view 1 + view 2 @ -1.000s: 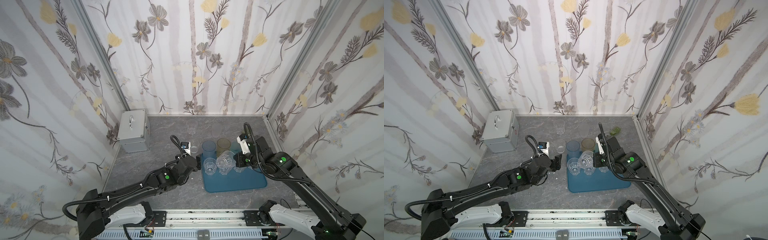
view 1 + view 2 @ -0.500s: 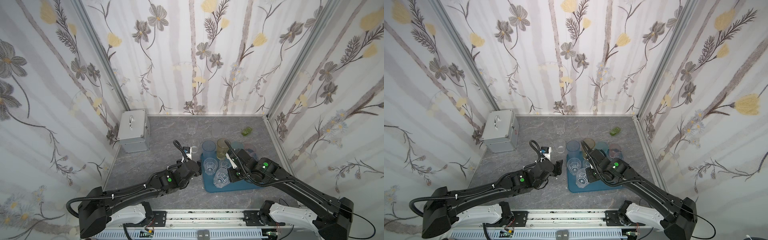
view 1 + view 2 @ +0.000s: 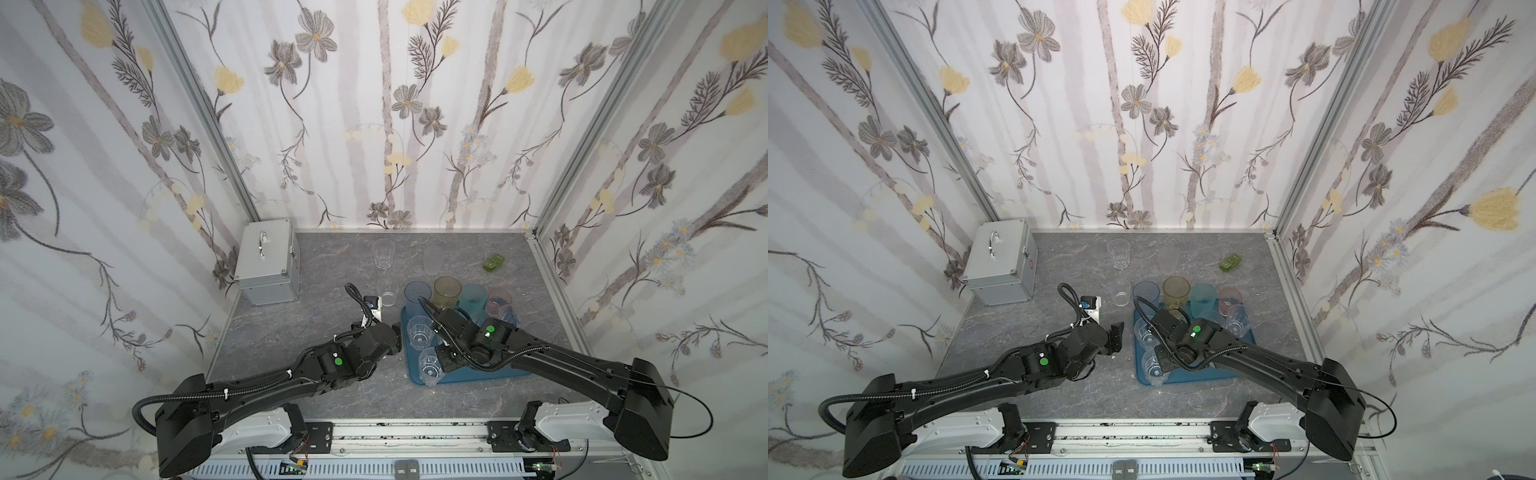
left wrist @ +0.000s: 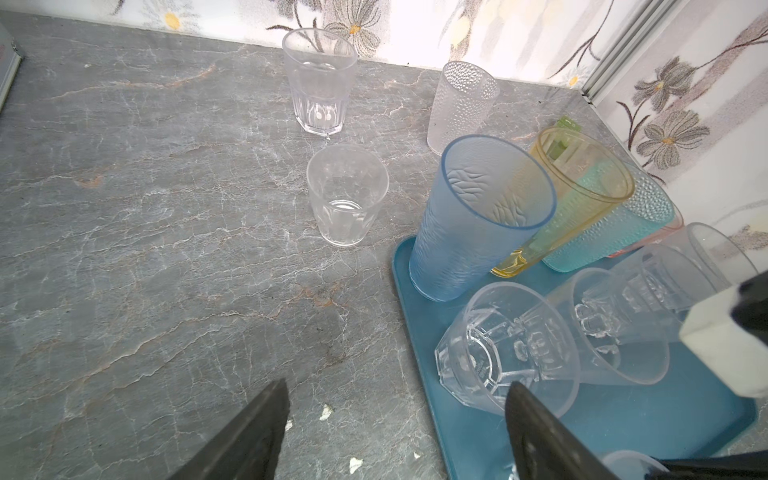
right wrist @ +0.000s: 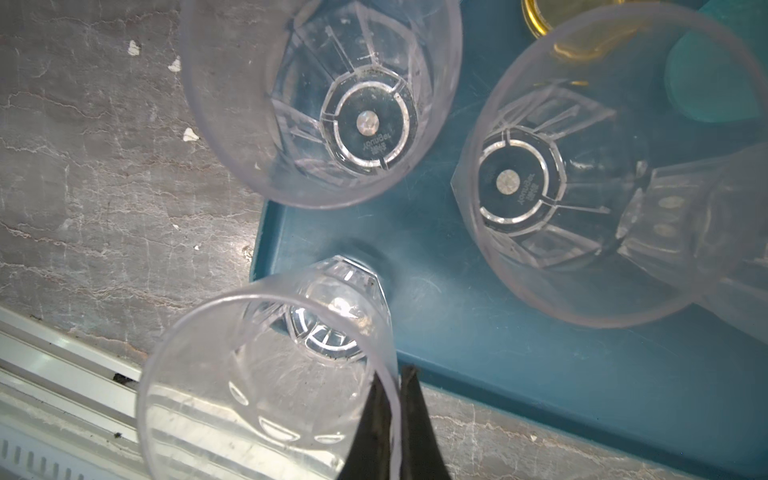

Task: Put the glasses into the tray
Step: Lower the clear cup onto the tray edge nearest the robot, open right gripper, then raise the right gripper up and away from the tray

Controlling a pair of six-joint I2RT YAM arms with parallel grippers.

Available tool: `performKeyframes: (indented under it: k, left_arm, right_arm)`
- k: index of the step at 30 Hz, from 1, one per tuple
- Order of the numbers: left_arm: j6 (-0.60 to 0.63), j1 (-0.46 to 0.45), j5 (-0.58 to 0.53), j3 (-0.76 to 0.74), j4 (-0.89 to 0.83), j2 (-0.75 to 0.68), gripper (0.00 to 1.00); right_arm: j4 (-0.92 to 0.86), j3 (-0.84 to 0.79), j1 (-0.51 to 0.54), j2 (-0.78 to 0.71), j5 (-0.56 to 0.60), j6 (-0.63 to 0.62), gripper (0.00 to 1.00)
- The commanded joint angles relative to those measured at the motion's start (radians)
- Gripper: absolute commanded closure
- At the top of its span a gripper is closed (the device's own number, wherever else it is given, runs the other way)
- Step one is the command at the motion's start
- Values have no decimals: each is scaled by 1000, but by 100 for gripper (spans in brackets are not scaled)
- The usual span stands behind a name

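The teal-blue tray (image 3: 490, 374) lies right of centre. Along its far edge stand blue (image 3: 415, 297), yellow (image 3: 447, 291), teal (image 3: 473, 297) and pink (image 3: 498, 301) glasses, with clear faceted ones (image 3: 419, 332) in front. My right gripper (image 5: 392, 399) is shut on the rim of a clear faceted glass (image 5: 266, 374). That glass's base is at the tray's near-left corner (image 3: 430, 365). My left gripper (image 4: 397, 397) is open and empty over the table by the tray's left edge (image 3: 395, 332). Three clear glasses stand on the table: faceted (image 3: 383, 253), frosted (image 3: 433, 259) and short (image 3: 387, 291).
A silver metal case (image 3: 268, 262) sits at the back left. A small green object (image 3: 493, 262) lies at the back right. Patterned walls close in three sides. The metal rail (image 3: 395, 432) runs along the front edge.
My right arm has swung from the tray's far right to its near-left corner and carried the clear glass down there. The left gripper has drifted slightly toward the tray.
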Motion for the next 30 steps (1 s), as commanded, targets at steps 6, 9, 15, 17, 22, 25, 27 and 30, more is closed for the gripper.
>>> performKeyframes:
  k: [6,9,15,17,22,25,27,30]
  left_arm:
    - [3,0,-44,-5,9,-1,16]
    - [3,1,-47,-10,9,-3,15]
    - [8,1,-50,-14,9,-7,15]
    - [9,3,-51,-14,9,-9,15]
    - [15,4,-53,-10,7,-13,15]
    - [32,12,-52,-2,7,-27,15]
    - [50,25,-50,6,7,-39,15]
    - [87,56,-43,26,6,-54,14]
  right_arm:
    - [90,4,5,47,17,17,99]
    - [99,1,6,61,20,17,97]
    - [104,4,6,77,21,18,92]
    - [97,8,7,72,22,17,86]
    - [48,46,7,57,29,8,72]
    - [-13,114,5,42,41,-16,64]
    - [-53,179,-2,35,60,-41,61]
    - [-101,288,-39,48,85,-87,59]
